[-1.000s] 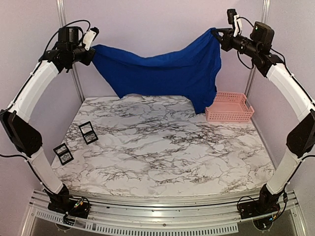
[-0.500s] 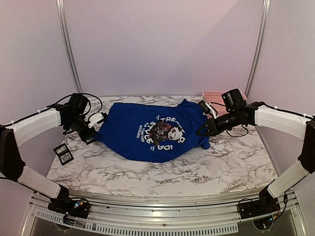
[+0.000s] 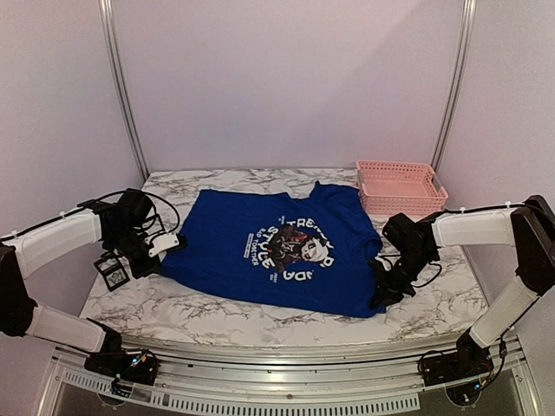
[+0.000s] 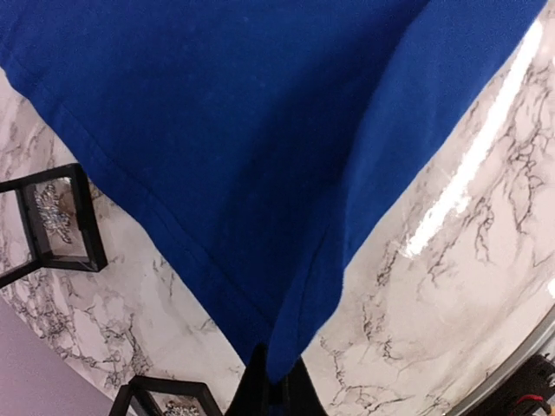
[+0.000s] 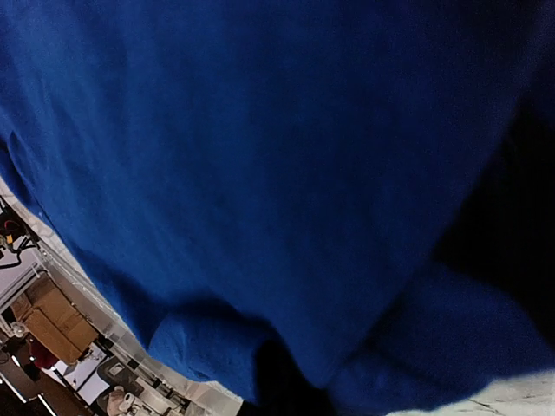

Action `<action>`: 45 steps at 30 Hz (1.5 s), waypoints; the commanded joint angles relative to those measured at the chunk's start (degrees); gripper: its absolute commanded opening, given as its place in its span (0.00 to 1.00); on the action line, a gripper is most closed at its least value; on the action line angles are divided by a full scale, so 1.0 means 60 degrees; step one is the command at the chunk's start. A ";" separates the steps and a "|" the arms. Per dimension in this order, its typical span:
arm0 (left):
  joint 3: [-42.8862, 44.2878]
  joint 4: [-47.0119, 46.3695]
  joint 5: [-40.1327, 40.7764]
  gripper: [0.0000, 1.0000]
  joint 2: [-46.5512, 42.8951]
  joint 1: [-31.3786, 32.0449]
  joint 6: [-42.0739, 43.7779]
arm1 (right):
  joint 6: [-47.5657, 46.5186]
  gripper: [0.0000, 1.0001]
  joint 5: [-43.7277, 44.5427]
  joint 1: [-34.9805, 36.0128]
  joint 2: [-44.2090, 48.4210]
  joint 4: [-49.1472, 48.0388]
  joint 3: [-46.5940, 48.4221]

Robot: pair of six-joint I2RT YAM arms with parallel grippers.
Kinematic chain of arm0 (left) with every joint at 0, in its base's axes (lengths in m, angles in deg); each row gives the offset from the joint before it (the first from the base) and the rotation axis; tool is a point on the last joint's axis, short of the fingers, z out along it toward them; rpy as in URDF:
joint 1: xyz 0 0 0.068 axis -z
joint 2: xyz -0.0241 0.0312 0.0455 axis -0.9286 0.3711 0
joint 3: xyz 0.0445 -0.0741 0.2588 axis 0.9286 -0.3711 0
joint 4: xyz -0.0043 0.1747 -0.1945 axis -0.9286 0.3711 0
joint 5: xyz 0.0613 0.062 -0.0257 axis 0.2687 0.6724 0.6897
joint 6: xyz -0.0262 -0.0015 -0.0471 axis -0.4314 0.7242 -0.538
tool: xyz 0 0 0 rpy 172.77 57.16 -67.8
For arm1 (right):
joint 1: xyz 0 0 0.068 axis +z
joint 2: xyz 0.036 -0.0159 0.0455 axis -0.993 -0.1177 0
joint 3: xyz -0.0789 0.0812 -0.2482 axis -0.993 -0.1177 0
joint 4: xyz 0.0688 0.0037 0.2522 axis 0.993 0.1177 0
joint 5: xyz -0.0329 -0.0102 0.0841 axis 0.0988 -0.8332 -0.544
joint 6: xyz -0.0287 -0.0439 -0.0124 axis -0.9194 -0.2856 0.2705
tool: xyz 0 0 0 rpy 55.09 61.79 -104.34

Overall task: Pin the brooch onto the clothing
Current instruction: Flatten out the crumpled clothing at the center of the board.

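The royal-blue T-shirt (image 3: 277, 251) lies spread on the marble table, chest print (image 3: 290, 247) facing up. My left gripper (image 3: 169, 245) is shut on its left hem corner, low over the table. In the left wrist view the cloth (image 4: 260, 147) runs down between my dark fingertips (image 4: 256, 394). My right gripper (image 3: 380, 295) holds the shirt's near right corner. There the cloth (image 5: 260, 173) fills the right wrist view and covers the jaws. A brooch in a black box (image 3: 111, 270) lies left of the shirt. Two such boxes (image 4: 52, 227) (image 4: 165, 400) show in the left wrist view.
A pink basket (image 3: 401, 186) stands at the back right, just beyond the shirt's collar side. The marble table (image 3: 260, 316) shows bare along its near edge. The metal rail (image 3: 286, 386) runs along the front.
The shirt, held high at the back a second ago, has come down and now lies flat. Both arms have dropped low and moved toward the near edge with its corners.
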 commanded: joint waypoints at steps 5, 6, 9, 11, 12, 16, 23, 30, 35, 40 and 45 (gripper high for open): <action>-0.0947 0.0991 0.0448 0.00 -0.0489 0.0415 0.0597 | 0.0990 0.10 0.1290 0.0041 0.0544 0.1177 -0.0995; -0.1022 0.1093 0.0498 0.00 -0.0448 0.0477 0.0616 | 0.1022 0.12 0.1322 0.0038 0.0530 0.1115 -0.1015; -0.1203 0.1636 0.0547 0.00 -0.0363 0.0822 0.0572 | 0.1060 0.13 0.1605 0.0040 0.0508 0.1335 -0.0951; -0.1424 0.1816 0.0676 0.00 -0.0442 0.1133 0.0514 | 0.1098 0.14 0.1777 0.0039 0.0656 0.1574 -0.0817; -0.1585 0.1826 0.0774 0.00 -0.0510 0.1312 0.0490 | 0.1126 0.18 0.1886 0.0032 0.0765 0.1698 -0.0720; -0.1951 0.1704 0.1036 0.10 -0.0848 0.1963 0.0224 | 0.1263 0.37 0.2428 0.0034 0.1328 0.2558 -0.0100; -0.1468 0.2781 0.1853 0.36 -0.1085 0.2033 0.0438 | 0.1360 0.60 0.3584 0.0025 0.1974 0.3635 0.1267; 0.0600 0.4506 0.1291 0.55 -0.1075 0.2040 0.0707 | 0.1114 0.44 0.3762 0.0014 0.1167 0.1561 0.2492; 0.1186 0.1855 0.0731 0.44 -0.0555 0.2209 -0.0893 | 0.0308 0.30 0.3506 0.0024 0.0170 -0.0510 0.2931; 0.0476 -0.0711 0.1412 0.37 0.0451 0.2514 -0.1514 | -0.0177 0.26 0.3063 0.0284 -0.0842 -0.1601 0.3594; -0.0295 -0.1697 0.2670 0.37 0.1463 0.2882 -0.1293 | -0.0172 0.23 0.3791 0.0423 -0.1661 -0.1703 0.3049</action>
